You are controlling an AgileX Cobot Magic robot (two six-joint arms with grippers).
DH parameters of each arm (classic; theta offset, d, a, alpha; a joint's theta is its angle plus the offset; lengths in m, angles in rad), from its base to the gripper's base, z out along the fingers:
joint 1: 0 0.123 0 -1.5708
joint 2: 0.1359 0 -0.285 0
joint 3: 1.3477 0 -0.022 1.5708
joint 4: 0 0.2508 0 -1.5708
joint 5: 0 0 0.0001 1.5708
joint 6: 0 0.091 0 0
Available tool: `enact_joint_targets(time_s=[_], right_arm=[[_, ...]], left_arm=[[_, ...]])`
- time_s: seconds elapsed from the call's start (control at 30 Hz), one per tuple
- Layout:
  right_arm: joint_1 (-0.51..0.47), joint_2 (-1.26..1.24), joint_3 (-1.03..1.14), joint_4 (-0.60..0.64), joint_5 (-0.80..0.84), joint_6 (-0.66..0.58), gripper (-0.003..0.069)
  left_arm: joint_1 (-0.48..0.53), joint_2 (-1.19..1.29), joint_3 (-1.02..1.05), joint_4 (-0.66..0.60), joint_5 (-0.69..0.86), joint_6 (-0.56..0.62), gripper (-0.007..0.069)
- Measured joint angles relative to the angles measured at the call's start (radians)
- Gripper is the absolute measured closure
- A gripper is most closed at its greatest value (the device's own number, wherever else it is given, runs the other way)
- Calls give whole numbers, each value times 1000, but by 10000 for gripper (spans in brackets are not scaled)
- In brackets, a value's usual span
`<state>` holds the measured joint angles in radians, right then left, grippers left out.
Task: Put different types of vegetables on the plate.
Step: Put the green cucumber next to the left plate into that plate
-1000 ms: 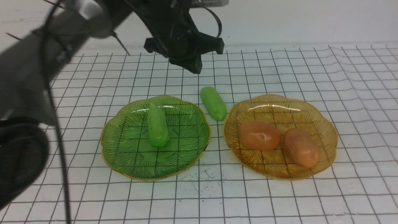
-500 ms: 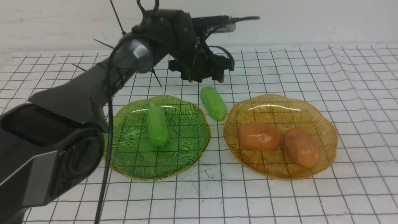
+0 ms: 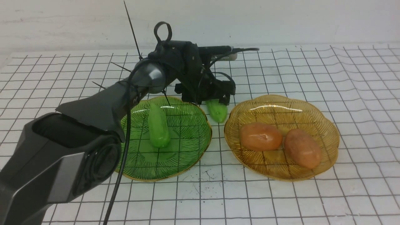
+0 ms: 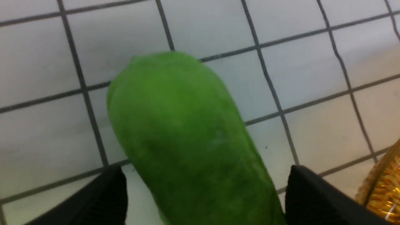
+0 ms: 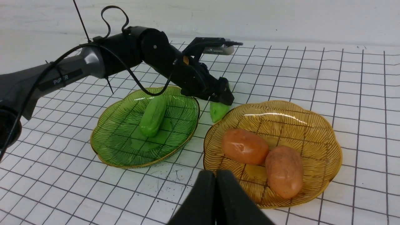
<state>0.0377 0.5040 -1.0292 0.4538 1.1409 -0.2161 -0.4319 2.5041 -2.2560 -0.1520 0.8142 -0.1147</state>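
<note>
A: One cucumber (image 3: 158, 126) lies in the green plate (image 3: 184, 147). The second?
B: Second cucumber (image 3: 218, 112) is on the grid mat (image 3: 281, 203) between the plates, left gripper (image 3: 213, 101) spread wide astride it.
A: Right gripper (image 5: 215, 187)?
B: Clamped closed, empty. Both potatoes (image 3: 260, 136) sit in the amber plate (image 3: 322, 125).

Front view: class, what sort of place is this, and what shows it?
Likely a robot lab bench, not a kitchen: a grid-lined table, toy-looking vegetables on two glass plates, and a robot arm.
</note>
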Motion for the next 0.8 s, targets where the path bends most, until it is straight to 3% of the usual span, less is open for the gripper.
enact_joint_targets(time_s=[0.17, 0.33, 0.47, 0.63, 0.8], right_arm=[[0, 0, 0, 0, -2, 0, 673], [0, 0, 0, 1, -8, 0, 673], [0, 0, 0, 19, -11, 0, 673], [0, 0, 0, 36, -16, 0, 673], [0, 0, 0, 58, -17, 0, 673]], left_arm=[[0, 1, 0, -36, 0, 75, 242], [0, -3, -56, -123, 52, 144, 232], [0, -38, -112, -119, 109, 154, 232], [4, -168, -161, -28, 366, 180, 232], [19, -271, -130, 58, 422, 174, 232]])
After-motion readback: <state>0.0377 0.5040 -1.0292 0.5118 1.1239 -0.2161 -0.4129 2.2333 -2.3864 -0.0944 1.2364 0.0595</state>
